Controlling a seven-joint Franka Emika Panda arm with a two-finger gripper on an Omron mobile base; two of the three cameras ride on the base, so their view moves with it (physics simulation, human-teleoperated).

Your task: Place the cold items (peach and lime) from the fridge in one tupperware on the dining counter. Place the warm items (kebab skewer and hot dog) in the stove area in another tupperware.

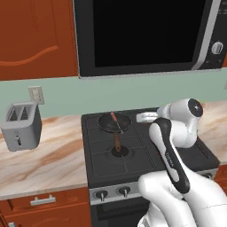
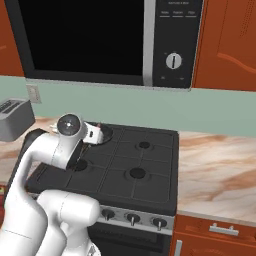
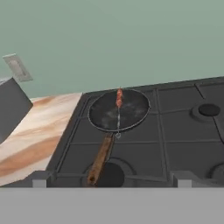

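Jaws wide open w/ nothing between them, the kebab skewer point(image 3: 118, 105) lying in the pan point(image 3: 99, 118) on the stove point(image 3: 183, 135) ahead of the gripper point(image 3: 109, 179) — prob. light, stiff, thin, so pinch the meaty end, not the slick bare rod.

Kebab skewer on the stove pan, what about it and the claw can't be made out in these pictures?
- Kebab skewer: too small in the hand view to count its pieces; in the right base view the arm covers most of the pan.
- Claw: the hand view's bottom band cuts its fingertips short.
- Toaster: cut off by the left edge in the right base view.
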